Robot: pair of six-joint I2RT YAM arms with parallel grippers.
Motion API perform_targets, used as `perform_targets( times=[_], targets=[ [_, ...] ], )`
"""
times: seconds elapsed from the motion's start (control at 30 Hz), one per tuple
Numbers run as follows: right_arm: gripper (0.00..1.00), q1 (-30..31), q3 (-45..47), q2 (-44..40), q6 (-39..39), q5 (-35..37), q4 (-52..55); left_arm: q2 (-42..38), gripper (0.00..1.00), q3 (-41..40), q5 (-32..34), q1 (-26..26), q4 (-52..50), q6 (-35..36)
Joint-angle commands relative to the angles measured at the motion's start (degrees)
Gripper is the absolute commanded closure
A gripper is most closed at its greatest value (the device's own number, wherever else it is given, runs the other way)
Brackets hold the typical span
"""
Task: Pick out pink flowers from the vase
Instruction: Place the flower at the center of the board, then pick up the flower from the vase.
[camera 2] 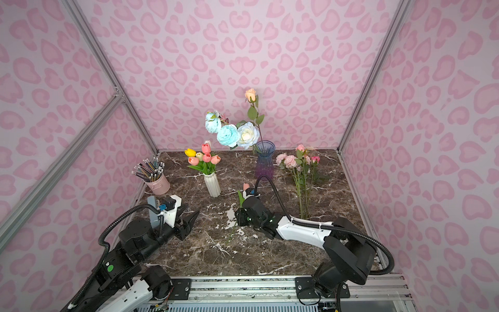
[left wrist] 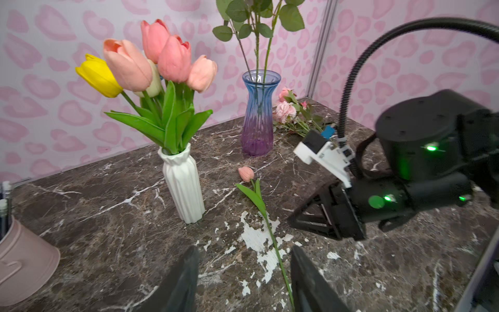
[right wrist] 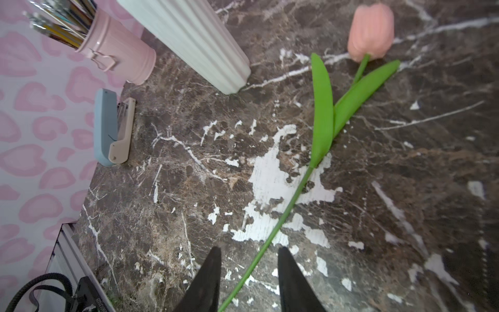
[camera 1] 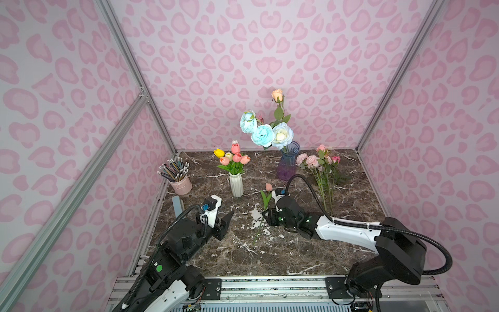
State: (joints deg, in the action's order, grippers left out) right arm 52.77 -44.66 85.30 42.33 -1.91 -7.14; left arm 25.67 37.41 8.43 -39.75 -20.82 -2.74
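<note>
At the right gripper point(right wrist: 249, 250): parted, straddling the stem of a tulip point(right wrist: 322, 121) without pinching it. Nothing clamped. Flat on the table point(right wrist: 162, 189), that tulip, bloom toward the back, just beside the white vase point(camera 1: 236, 185) and outside it.

In the white vase: four pink tulips point(camera 1: 236, 157) upright beside a yellow tulip point(camera 1: 219, 153), yet to be pulled. Farther back, in the glass vase point(camera 1: 287, 164): only blue blooms point(camera 1: 262, 135), a whitish bloom point(camera 1: 282, 135) and a peach rose point(camera 1: 277, 95); nothing clearly pink, bar a reddish sprig too small to judge. On the right of it, a pile of pink flowers point(camera 1: 313, 160) lying on the table.

Judging by that: glass vase probably cleared, white vase barely begun, with one out and four to go.

Right arm stretched forward and inward, wrist tipped down, gripper low over the table at mid-stem. Left gripper point(left wrist: 244, 250) likewise parted and empty, held off the table, aimed toward the tulip's stem end. Left arm folded back, not far from the pencil cup point(camera 1: 180, 183).
</note>
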Motion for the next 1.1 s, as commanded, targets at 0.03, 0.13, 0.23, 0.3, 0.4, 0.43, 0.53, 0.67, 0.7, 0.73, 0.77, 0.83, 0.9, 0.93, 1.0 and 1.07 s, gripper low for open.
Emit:
perform_targets(
  times=[0.03,0.13,0.23,0.3,0.4,0.43,0.53,0.67,0.7,0.73,0.77,0.83,0.9,0.93,1.0,1.07],
  targets=[
    [0.65,2.83,6.75,-5.3,-8.46,5.58,-15.19,5.57,0.52,2.41,5.37,0.02,8.47,6.21],
    [0.66,5.23,13.83,-8.32,-14.89,6.69,-29.84,11.35,0.56,4.48,6.12,1.32,13.89,9.83],
    [0.65,5.85,21.85,-7.81,-20.0,4.87,-47.78,17.9,0.59,5.61,0.22,8.11,19.76,8.21],
    [0.65,6.3,26.14,-5.67,-23.41,3.35,-58.96,21.65,0.6,5.3,-3.61,12.34,25.5,6.43],
    [0.65,7.25,29.33,-1.33,-27.42,2.09,-68.84,25.32,0.62,3.82,-6.7,14.21,34.76,7.99],
    [0.65,7.26,29.78,-0.36,-28.03,1.14,-71.09,26.58,0.63,3.67,-7.74,14.87,36.94,8.25],
    [0.64,7.49,28.72,1.12,-30.17,-1.96,-70.86,30.06,0.67,2.53,-10.39,16.4,43.93,9.34],
    [0.64,7.52,28.36,3.95,-30.54,-2.99,-73.04,34.3,0.68,0.24,-10.3,17.47,52.23,11.1],
    [0.64,7.45,28.16,4.23,-30.63,-3.3,-73.11,35.22,0.68,0.04,-9.94,17.97,53.45,10.93],
    [0.64,7.43,28.14,4.35,-30.79,-3.57,-73.11,35.97,0.68,-0.25,-9.9,18.5,54.73,10.43],
    [0.64,7.43,28.2,4.39,-30.84,-3.49,-73.31,36.55,0.68,-0.57,-10.17,19.01,55.84,10.1],
    [0.64,7.27,28.65,4.44,-30.56,-3.28,-74.27,37.7,0.68,-0.89,-10.27,19.9,57.92,9.3],
    [0.64,6.85,29.16,4.5,-30.0,-3.45,-75.13,38.71,0.68,-0.8,-10.3,20.81,59.04,8.5],
    [0.64,6.65,29.26,4.65,-29.74,-3.58,-75.42,39.28,0.68,-0.64,-10.7,21.33,59.53,7.96],
    [0.64,6.13,29.33,4.99,-29.08,-3.9,-75.91,40.68,0.68,-0.19,-12.17,22.53,60.54,6.97],
    [0.64,6.03,29.23,5.3,-28.86,-3.89,-76.02,42.17,0.68,0.59,-13.44,23.19,61.07,6.57]
  ],
)
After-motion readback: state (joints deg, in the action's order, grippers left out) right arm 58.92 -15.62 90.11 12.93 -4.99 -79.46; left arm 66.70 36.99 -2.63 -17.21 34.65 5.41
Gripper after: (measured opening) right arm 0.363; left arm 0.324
